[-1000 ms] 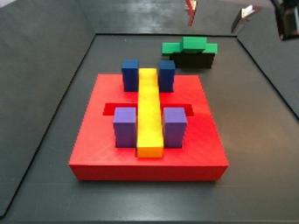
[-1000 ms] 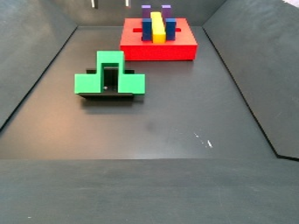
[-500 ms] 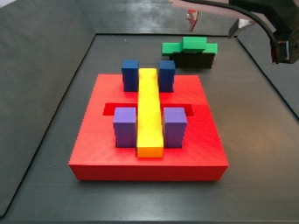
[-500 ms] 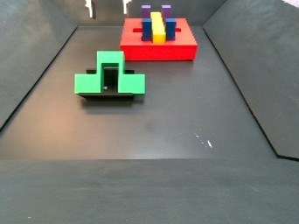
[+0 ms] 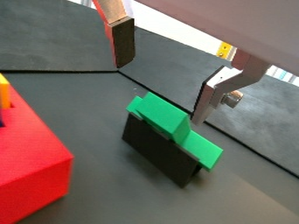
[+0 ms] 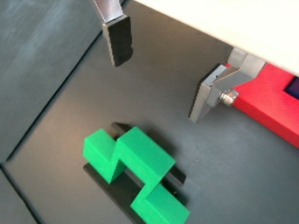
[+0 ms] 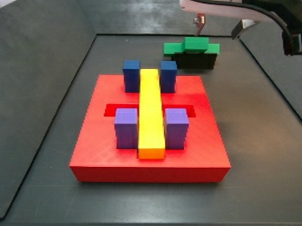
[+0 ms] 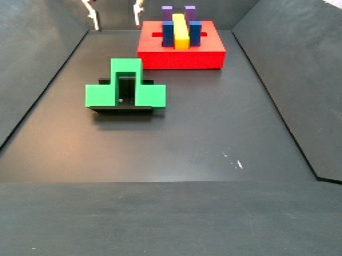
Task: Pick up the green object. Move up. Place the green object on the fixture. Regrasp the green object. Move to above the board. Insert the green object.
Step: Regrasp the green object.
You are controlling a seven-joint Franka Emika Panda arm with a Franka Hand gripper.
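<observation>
Judging by the layout, you have the green object (image 8: 126, 90) already resting on the fixture (image 5: 160, 149), near the floor's far edge in a side view (image 7: 192, 46); regrasp, move and insertion into the board (image 7: 151, 150) remain. The gripper (image 6: 163, 70) hangs above it with fingers (image 5: 121, 42) spread wide and empty, the piece lying below and between them, untouched.

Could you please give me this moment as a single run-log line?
phase: regrasp approach | gripper: open, empty, above green object | green object: resting on fixture | board: slot unfilled
</observation>
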